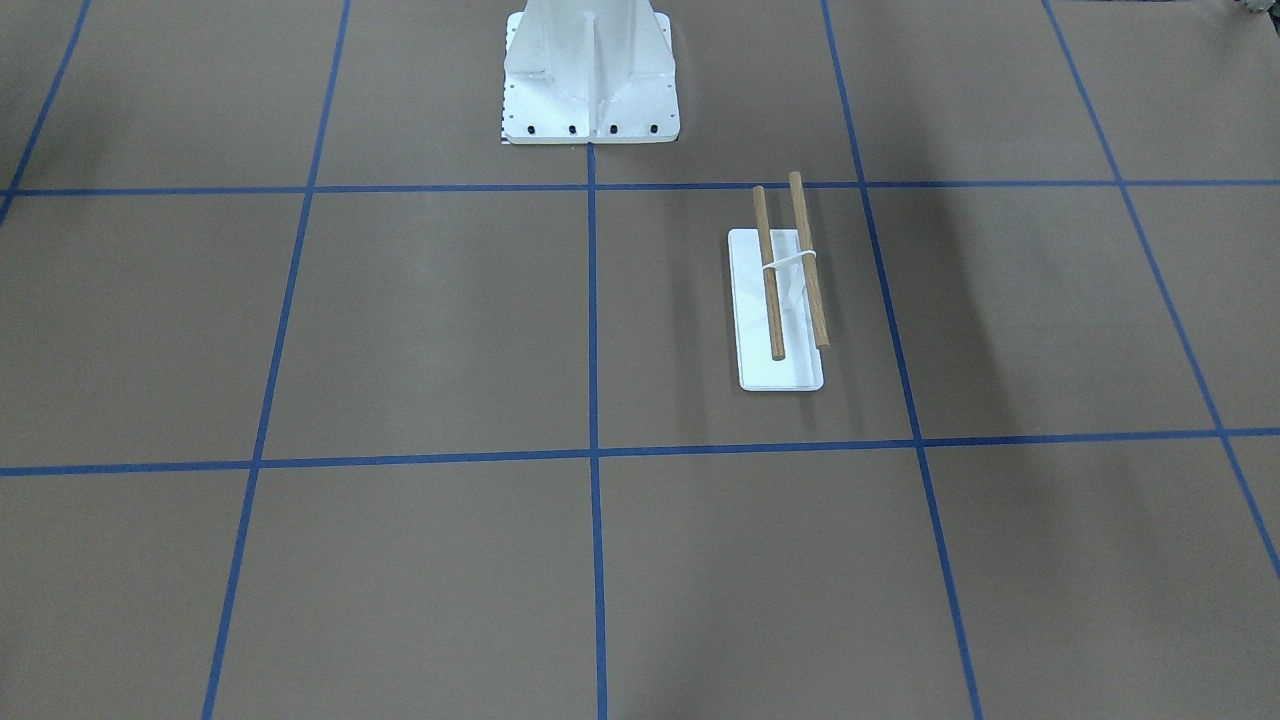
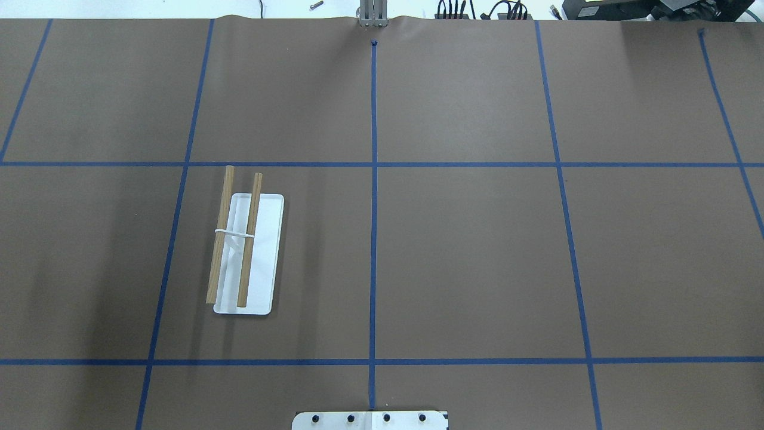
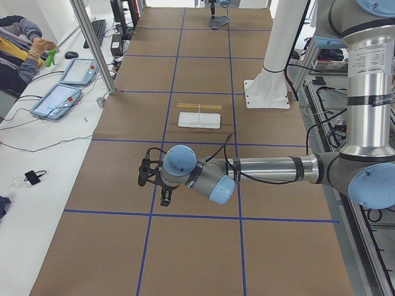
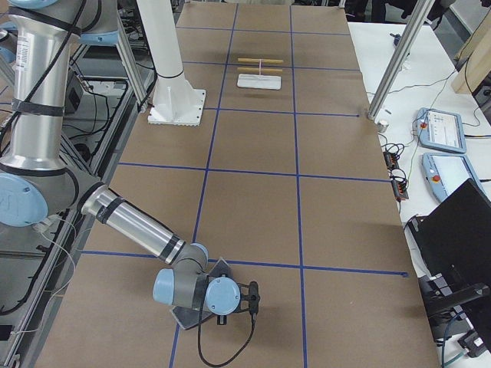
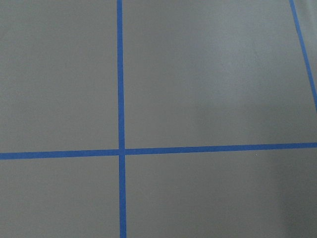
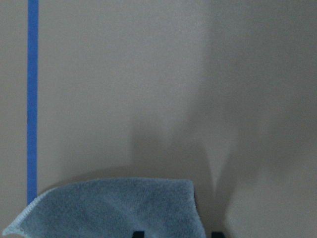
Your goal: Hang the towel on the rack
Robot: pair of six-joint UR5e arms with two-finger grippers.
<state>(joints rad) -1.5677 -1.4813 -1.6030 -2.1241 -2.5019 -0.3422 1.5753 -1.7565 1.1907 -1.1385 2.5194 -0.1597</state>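
The rack stands on its white base with two wooden dowel rods, on the left arm's side of the table; it also shows in the overhead view and far off in both side views. Nothing hangs on it. The towel lies flat on the table at the right end, partly under the right arm. My right gripper hovers low over its edge, the two tips apart. My left gripper hangs over bare table near the left end; it is open.
The large white bolted pedestal stands at the robot's side, mid-table. Blue tape lines grid the brown surface. Tablets and cables lie on the operators' bench, with metal posts along it. A person sits at the far left.
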